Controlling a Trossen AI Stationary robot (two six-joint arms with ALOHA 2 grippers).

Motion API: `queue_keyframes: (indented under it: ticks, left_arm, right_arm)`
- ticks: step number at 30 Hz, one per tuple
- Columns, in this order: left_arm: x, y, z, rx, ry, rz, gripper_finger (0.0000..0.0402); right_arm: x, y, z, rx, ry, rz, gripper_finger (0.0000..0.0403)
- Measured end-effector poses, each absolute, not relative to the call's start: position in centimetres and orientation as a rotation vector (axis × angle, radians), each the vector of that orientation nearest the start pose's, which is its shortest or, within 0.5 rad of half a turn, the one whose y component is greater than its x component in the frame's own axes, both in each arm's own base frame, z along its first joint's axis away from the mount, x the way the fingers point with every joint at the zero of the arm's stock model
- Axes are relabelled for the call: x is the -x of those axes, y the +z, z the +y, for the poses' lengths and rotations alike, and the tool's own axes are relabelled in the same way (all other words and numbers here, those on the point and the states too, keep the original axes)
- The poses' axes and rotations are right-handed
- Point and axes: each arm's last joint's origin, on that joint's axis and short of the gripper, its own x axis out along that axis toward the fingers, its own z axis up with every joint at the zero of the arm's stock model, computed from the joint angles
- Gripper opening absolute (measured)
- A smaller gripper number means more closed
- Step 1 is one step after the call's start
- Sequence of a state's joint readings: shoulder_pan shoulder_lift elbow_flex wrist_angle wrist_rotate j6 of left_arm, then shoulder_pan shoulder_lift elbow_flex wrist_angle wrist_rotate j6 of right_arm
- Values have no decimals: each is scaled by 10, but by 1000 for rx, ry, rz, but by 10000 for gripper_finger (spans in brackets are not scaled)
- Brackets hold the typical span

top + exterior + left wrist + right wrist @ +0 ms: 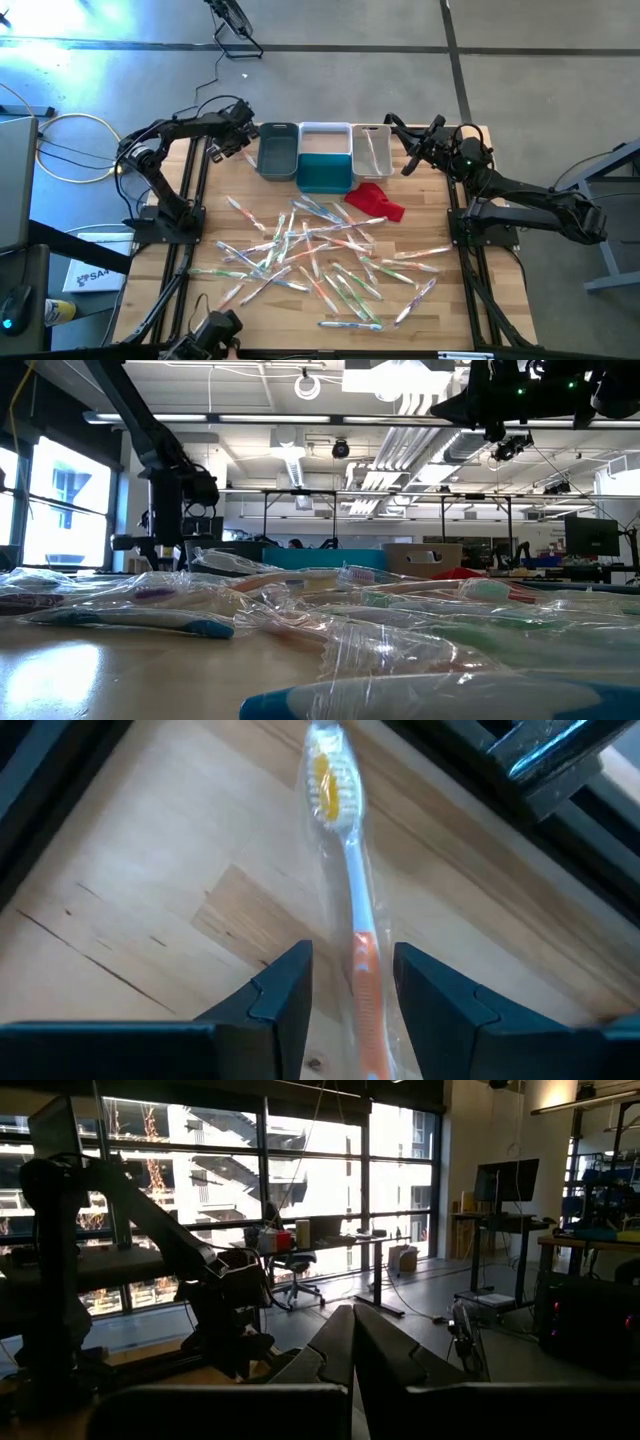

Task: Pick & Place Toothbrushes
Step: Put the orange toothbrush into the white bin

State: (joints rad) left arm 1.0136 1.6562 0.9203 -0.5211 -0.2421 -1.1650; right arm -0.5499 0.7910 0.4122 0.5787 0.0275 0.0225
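- Left gripper (352, 982) part open around one wrapped toothbrush (350, 890): orange handle between the two dark fingers (285, 990), white neck and yellow-white bristle head sticking out beyond them over bare wood.
- High view: left gripper (238, 137) sits in the upper left of the table, just beside the grey bin (278, 150); I cannot tell whether the brush between its fingers is over the bin or beside it.
- Right gripper (408, 160) at upper right of the table, fingers pressed together with nothing between them; it hangs above the table near the white bin (372, 147). Right wrist view shows the closed fingers (335, 1345) pointing level into the room, toward the left arm.
- Bins: three in a row at the top centre of the high view: grey, teal (325, 157), white, touching side by side. The white bin holds at least one wrapped brush; exact count unclear.
- Red cloth (377, 201) lies just below the white bin, at the upper right edge of the pile.
- Toothbrushes (320, 255): several dozen loose in clear wrappers, scattered and overlapping across the middle and lower table (470, 310); too tangled to count exactly. Green, orange, blue and white handles visible.
- Low view: wrappers (330, 625) fill the foreground and hide most of the bins.
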Motion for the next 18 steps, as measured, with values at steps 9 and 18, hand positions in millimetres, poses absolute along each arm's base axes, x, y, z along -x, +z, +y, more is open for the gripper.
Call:
queue_keyframes:
  ticks: [9, 18]
  left_arm:
    - [-153, 152, 252, 1328, 1758, 512, 138]
    - [-153, 151, 252, 1331, 1756, 514, 138]
  right_arm:
    - [-152, 276, -94, 30, -573, -202, 2]
    - [-152, 276, -94, 30, -573, -202, 2]
